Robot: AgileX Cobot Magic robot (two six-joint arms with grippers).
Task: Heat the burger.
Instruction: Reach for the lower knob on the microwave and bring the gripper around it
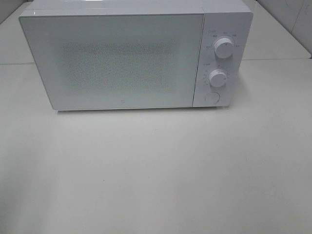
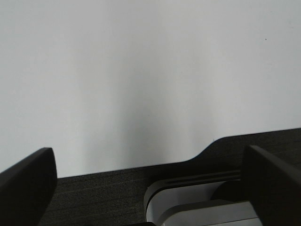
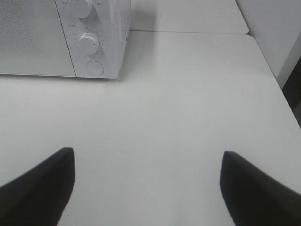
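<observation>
On the white desk (image 1: 156, 170), the microwave oven (image 1: 117, 58) stands with its door shut; the burger shows in no view, and whether it sits behind the frosted door cannot be told, so progress stays uncertain; left hand (image 2: 149, 176) and right hand (image 3: 149, 186) both gape wide, holding nothing.

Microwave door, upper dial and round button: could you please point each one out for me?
microwave door (image 1: 114, 61), exterior high view, middle of its speckled panel.
upper dial (image 1: 224, 48), exterior high view, centre of the knob's face.
round button (image 1: 212, 97), exterior high view, centre of the button.
</observation>
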